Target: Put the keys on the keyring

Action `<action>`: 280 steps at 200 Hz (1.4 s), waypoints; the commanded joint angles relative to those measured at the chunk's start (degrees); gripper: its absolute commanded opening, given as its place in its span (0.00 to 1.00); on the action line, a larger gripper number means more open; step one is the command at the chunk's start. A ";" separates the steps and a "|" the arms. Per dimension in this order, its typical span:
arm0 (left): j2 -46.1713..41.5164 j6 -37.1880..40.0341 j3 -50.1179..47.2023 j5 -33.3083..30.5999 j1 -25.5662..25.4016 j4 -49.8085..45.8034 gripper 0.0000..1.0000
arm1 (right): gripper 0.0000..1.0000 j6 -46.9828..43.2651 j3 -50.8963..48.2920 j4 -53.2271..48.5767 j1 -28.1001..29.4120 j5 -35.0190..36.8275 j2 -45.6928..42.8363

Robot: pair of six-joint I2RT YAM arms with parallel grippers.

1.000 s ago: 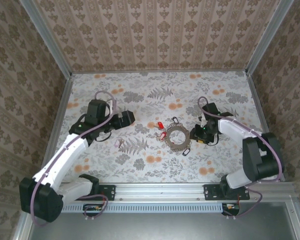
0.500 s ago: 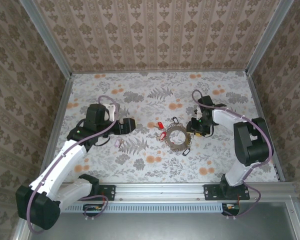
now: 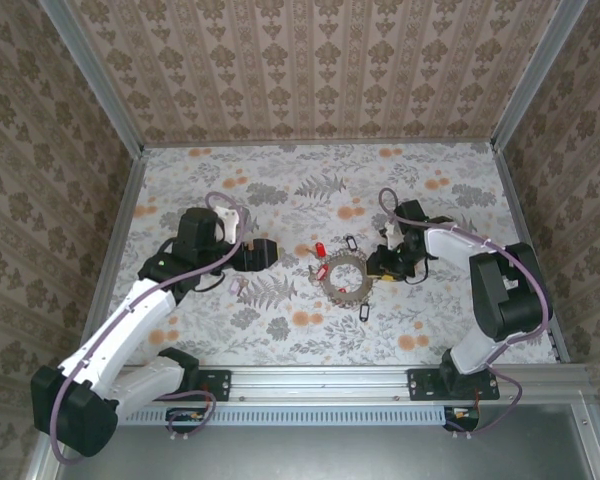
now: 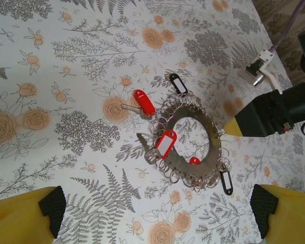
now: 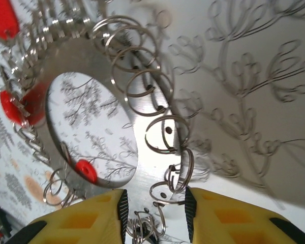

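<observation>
Floral table (image 3: 280,190), only the right arm low. Left gripper (image 3: 265,253) sits centre-left in the top view, fingers spread wide, holding nothing. Right gripper (image 3: 383,262) is part open at the rim of the keyring (image 4: 183,169), which lies flat mid-frame just left of it; it isn't gripping yet. Most keys (image 4: 164,144) hang off the ring's small loops. One loose red key (image 4: 142,101) lies just upper left of the ring, long axis diagonal, toward the left gripper's side. I'd judge the right arm nearer to it.
</observation>
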 commanded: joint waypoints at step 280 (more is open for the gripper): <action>5.46 33.04 -5.73 -9.20 -26.38 10.33 1.00 | 0.32 24.53 -7.64 13.82 -3.09 -1.74 -0.71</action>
